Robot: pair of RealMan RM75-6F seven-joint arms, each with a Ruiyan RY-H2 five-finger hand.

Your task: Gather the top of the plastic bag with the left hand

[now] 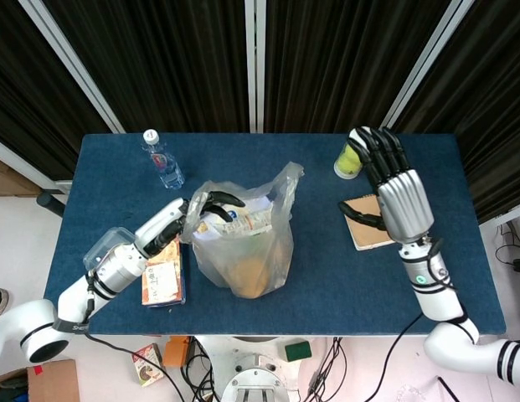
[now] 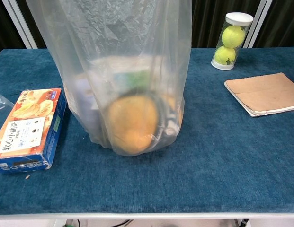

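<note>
The left hand [image 1: 188, 218] hooks its curled dark fingers [image 1: 219, 200] over the left rim of the plastic bag [image 1: 243, 243], which stands mid-table. Far right, the right hand [image 1: 393, 188] hangs spread and empty above the notebook [image 1: 364, 228].

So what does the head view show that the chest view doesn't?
Only the head view shows the left hand at the plastic bag's open top, the raised right hand with fingers spread, and the water bottle. The chest view shows the print on the snack box more clearly. Both show the bag, tennis ball tube and notebook.
</note>
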